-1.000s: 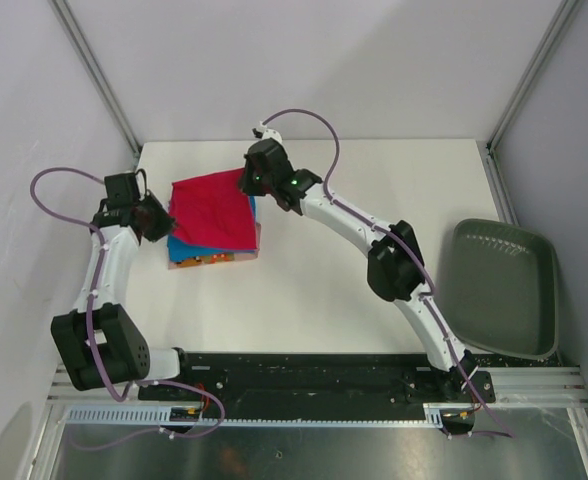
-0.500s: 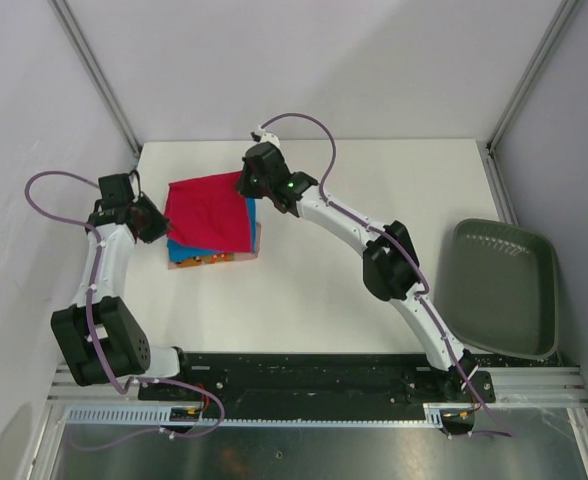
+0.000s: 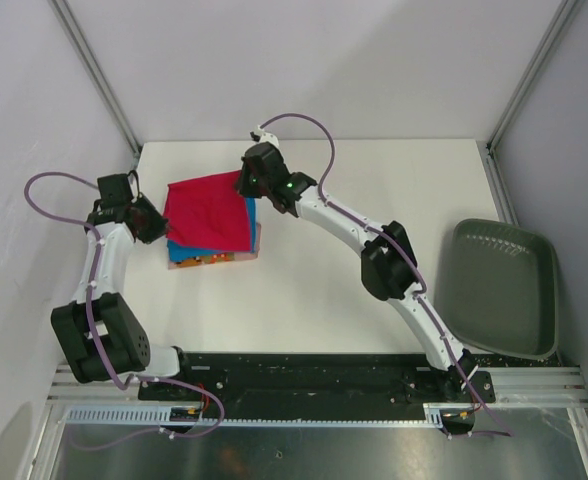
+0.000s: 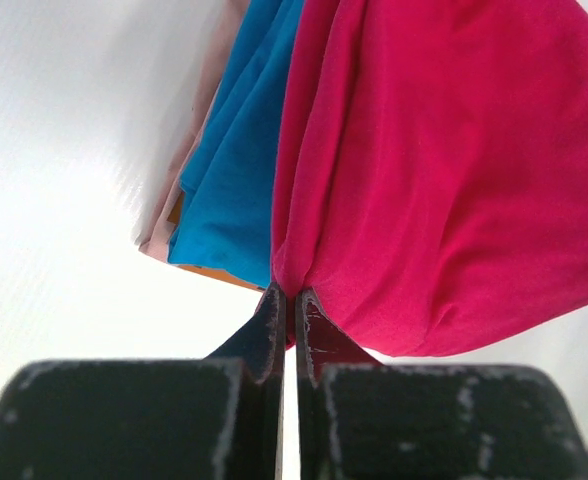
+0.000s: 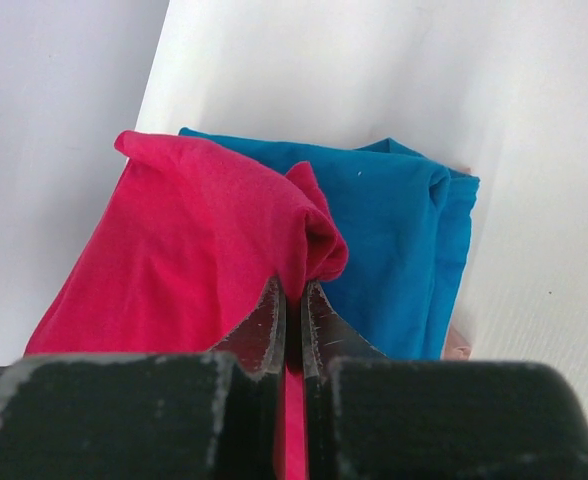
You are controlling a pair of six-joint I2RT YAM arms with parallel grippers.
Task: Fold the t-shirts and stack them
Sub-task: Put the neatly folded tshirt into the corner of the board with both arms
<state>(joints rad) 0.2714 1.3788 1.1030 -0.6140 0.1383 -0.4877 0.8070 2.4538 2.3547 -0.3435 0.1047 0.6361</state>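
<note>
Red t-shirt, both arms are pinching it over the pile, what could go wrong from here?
1. The left end effector and right end effector each pinch only a small bunch of the red t-shirt; one side could slip out and drop crooked.
2. It lies skewed over the blue t-shirt and orange t-shirt, so releasing now may leave an uneven stack.
3. The left pinch sits right beside the blue edge; a pull might drag the lower layers.
</note>
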